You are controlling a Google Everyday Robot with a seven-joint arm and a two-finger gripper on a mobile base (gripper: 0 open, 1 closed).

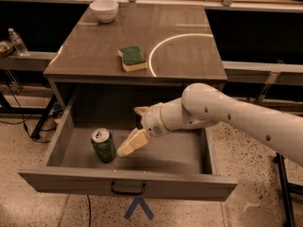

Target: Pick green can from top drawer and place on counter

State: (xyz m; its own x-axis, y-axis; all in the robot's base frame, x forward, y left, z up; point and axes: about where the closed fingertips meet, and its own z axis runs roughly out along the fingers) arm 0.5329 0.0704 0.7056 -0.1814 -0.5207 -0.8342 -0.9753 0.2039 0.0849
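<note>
Pincer (pixel 129 132): cream, spread | just beside mottled cylindrical green can (pixel 103 145) | inside shallow grey top drawer (pixel 128 186)

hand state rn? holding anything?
Hand: open, holding nothing. It is down inside the top drawer, beside the green can. Contact with the can cannot be told.
</note>
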